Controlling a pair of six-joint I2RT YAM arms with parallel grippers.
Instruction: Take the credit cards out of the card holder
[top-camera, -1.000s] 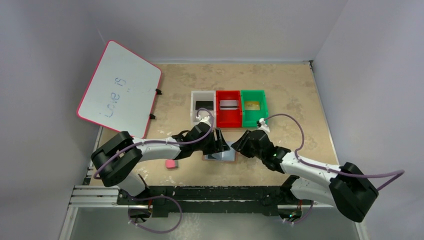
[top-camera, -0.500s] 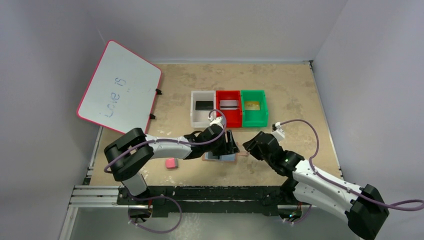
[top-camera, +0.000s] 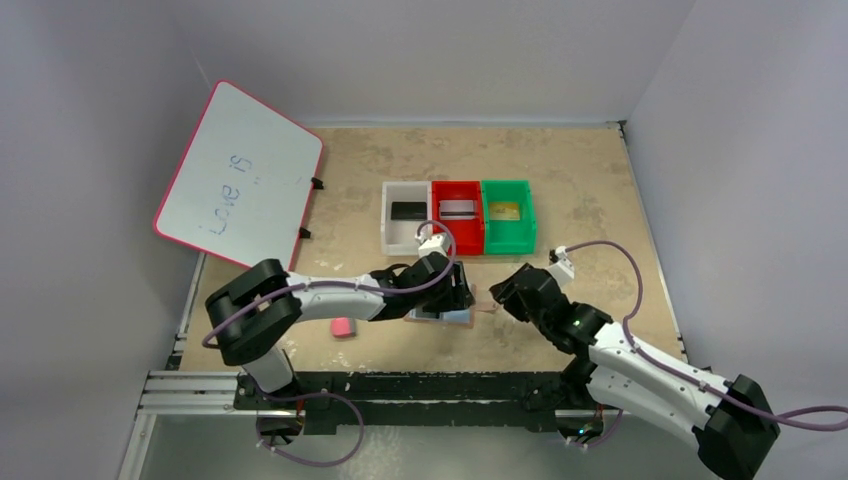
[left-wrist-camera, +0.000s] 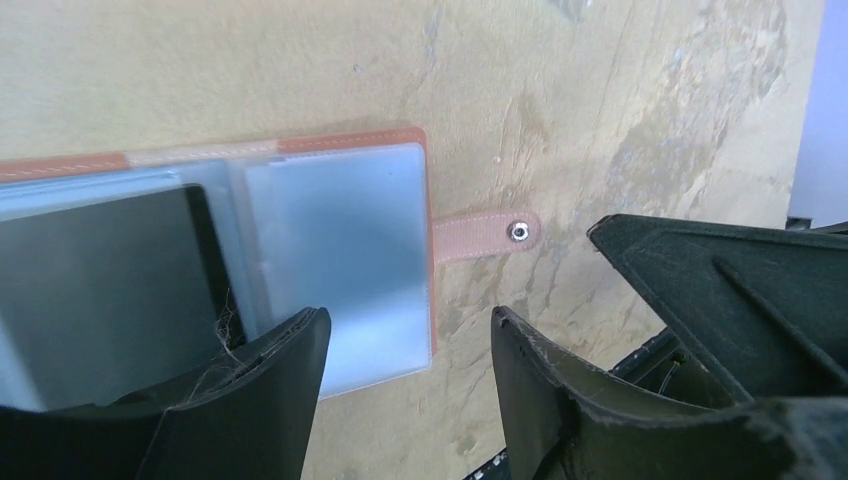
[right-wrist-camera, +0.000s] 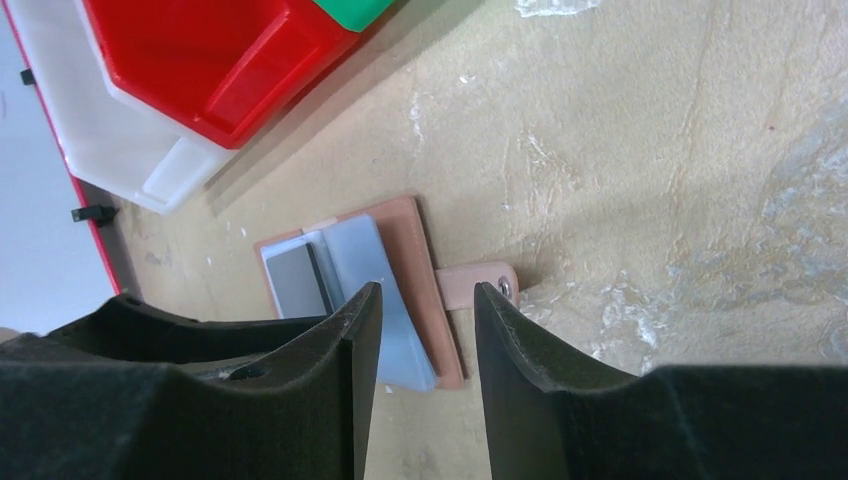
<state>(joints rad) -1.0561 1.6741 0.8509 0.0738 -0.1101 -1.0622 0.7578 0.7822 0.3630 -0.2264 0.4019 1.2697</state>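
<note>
card holder (right-wrist-camera: 405, 262), sleeved credit card (left-wrist-camera: 100, 270) (wrist views)

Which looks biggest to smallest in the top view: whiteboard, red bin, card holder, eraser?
1. Whiteboard
2. Red bin
3. Card holder, partly hidden by the left arm
4. Eraser

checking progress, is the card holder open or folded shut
Open: the card holder lies spread flat, clear sleeves facing up, snap tab unfastened, a dark card inside one sleeve.
</note>
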